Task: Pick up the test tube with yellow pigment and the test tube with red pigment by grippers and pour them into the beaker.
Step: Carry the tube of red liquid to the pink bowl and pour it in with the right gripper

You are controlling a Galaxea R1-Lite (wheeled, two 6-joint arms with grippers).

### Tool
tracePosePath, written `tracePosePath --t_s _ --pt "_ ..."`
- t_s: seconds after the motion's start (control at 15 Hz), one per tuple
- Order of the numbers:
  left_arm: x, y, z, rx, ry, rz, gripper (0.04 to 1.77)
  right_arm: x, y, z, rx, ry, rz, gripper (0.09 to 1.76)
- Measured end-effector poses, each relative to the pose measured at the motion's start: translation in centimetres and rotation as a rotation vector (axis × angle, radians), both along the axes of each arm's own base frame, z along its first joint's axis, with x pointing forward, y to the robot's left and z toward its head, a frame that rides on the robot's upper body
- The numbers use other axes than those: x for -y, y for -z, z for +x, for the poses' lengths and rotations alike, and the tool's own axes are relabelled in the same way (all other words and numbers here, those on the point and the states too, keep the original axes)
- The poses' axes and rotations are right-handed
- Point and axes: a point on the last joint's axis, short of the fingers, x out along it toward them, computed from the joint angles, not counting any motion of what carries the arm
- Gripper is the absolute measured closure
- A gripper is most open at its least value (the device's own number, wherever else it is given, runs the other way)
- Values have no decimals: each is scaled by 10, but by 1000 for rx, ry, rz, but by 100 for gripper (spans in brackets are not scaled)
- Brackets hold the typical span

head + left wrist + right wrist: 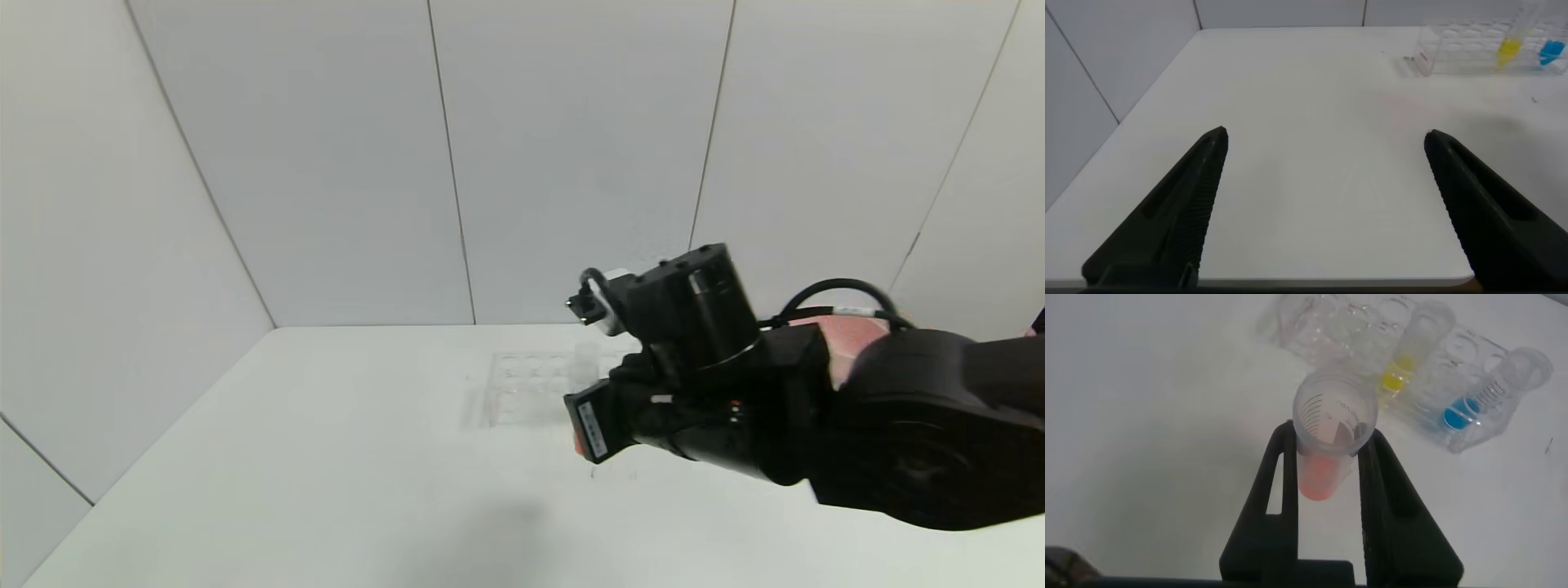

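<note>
My right gripper [1327, 437] is shut on the test tube with red pigment [1323, 469] and holds it upright above the white table, in front of the clear tube rack [1323, 318]. In the head view the right gripper [620, 416] covers that tube. The test tube with yellow pigment [1396, 376] stands in the rack and also shows in the left wrist view [1508, 51]. My left gripper [1327, 143] is open and empty over the table's near left part. I cannot make out the beaker.
A tube with blue liquid [1462, 416] stands in the rack [522, 392] beside the yellow one. A pink object [849, 339] shows behind the right arm. Grey walls close the table's back and left side. The table's front edge [1290, 282] lies under the left gripper.
</note>
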Motion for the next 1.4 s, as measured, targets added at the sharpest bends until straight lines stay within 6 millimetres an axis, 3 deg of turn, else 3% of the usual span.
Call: tracePosePath --t_s 0.33,0.8,1.07,1.4 --pt "0 0 0 0 0 0 9 81 -15 -25 -32 -100 -25 135" --pt "0 0 0 0 0 0 9 189 -34 -26 -16 -130 -23 135" --pt "0 0 0 0 0 0 9 232 -33 -14 46 -102 -108 135" --pt "0 0 0 0 0 0 9 272 -36 22 23 -29 -193 135"
